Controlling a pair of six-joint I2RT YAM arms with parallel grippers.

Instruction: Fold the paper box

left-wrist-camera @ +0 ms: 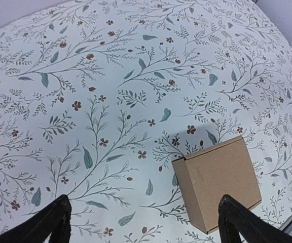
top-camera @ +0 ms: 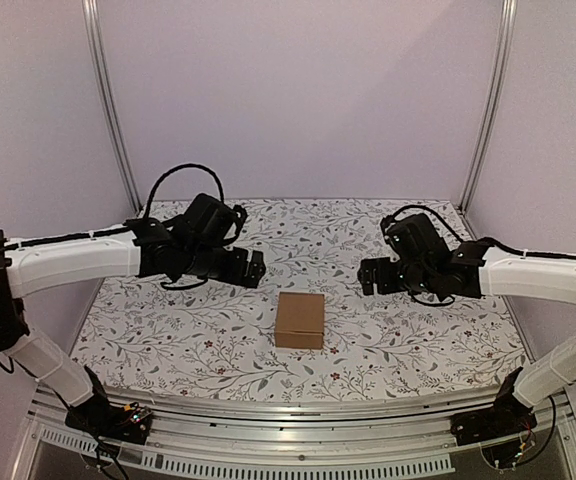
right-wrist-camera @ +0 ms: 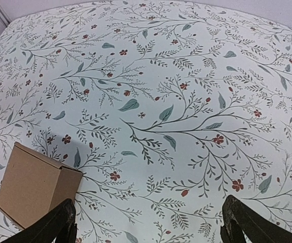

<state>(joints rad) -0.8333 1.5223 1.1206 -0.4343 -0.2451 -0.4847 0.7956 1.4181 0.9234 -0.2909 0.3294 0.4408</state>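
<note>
The paper box [top-camera: 300, 320] is a closed brown cardboard cube sitting on the floral table, near the front middle. My left gripper [top-camera: 255, 268] hovers above the table to the box's back left, open and empty. In the left wrist view the box [left-wrist-camera: 217, 181] lies at lower right, partly behind my right fingertip [left-wrist-camera: 237, 223]. My right gripper [top-camera: 368, 275] hovers to the box's back right, open and empty. In the right wrist view the box [right-wrist-camera: 34, 185] lies at lower left, beside my left fingertip [right-wrist-camera: 57, 225].
The floral tablecloth [top-camera: 188, 340] covers the table. Lilac walls with metal uprights [top-camera: 113, 110] enclose the back and sides. A metal rail [top-camera: 288, 420] runs along the front edge by the arm bases.
</note>
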